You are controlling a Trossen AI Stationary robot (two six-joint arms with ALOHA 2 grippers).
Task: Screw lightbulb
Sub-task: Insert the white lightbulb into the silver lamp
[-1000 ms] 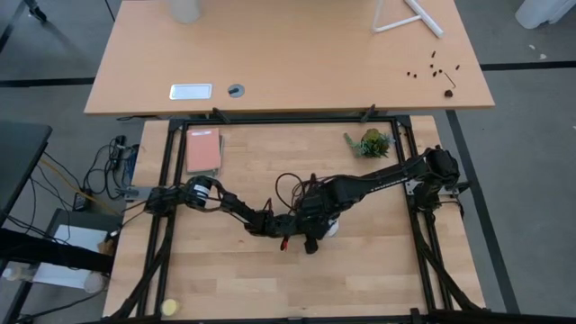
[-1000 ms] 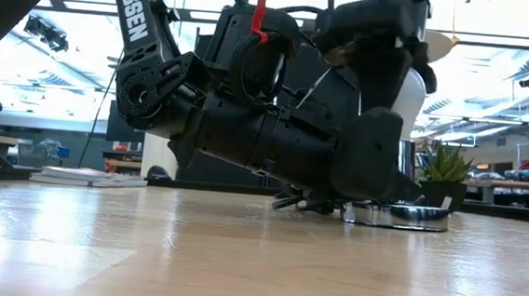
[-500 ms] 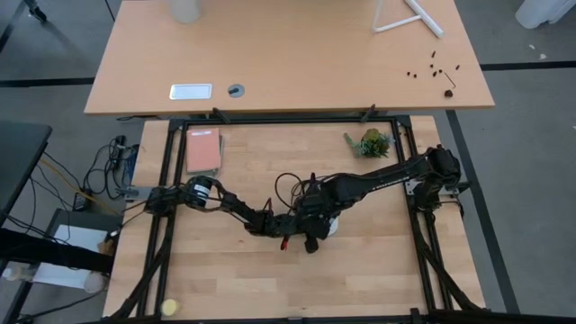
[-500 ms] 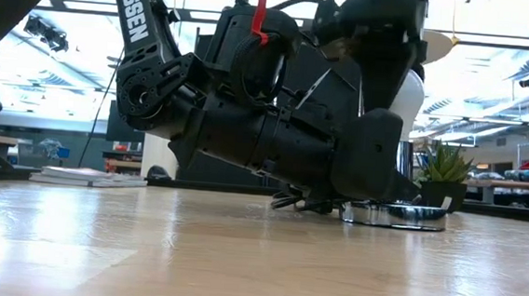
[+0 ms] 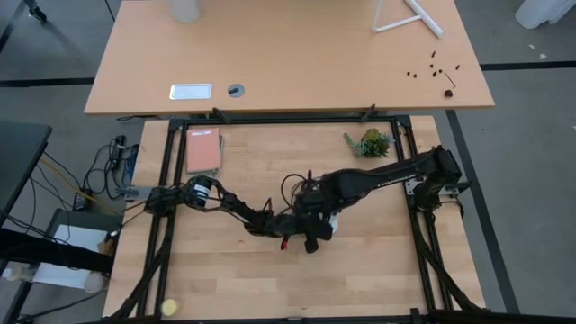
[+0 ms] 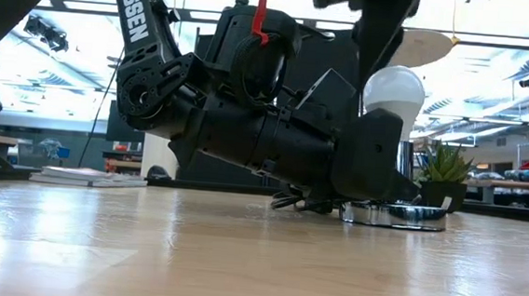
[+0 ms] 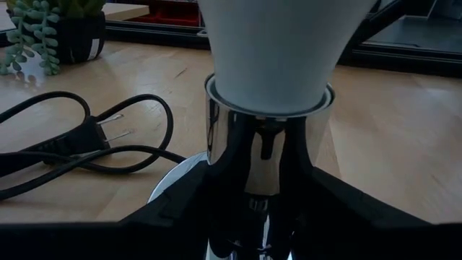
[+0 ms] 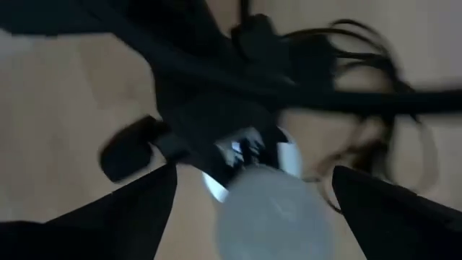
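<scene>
The white lightbulb [image 6: 395,90] stands upright with its narrow end down in a chrome socket [image 7: 263,155]. The socket rises from a round silvery base [image 6: 396,216] on the table. My left gripper [image 7: 263,217] lies low and level at the table's middle, shut on the socket below the bulb [image 7: 271,50]. My right gripper [image 8: 253,172] hangs open above the bulb [image 8: 271,217], pointing down. Its fingers [image 8: 137,217] are spread wide on either side and touch nothing. In the high view the bulb [image 5: 334,221] shows beside both grippers. My left gripper pinches the socket's chrome stem [image 7: 238,166] between its two fingers [image 7: 180,217], just under the bulb's neck. The fingers come in level from the table's left and lie across the upright stem. The socket stands upright on its base on the table.
A black cord with a plug [image 7: 101,137] lies looped on the table behind the socket. A small potted plant [image 5: 371,142] stands at the far right, and a reddish book [image 5: 203,150] lies at the far left. A yellow ball [image 5: 169,307] sits near the front left corner.
My right gripper has opened, let go of the bulb's round top and risen straight up, rolling about its own axis. The bulb stays upright in the socket, its top now bare in the low view. My left gripper has kept still.
</scene>
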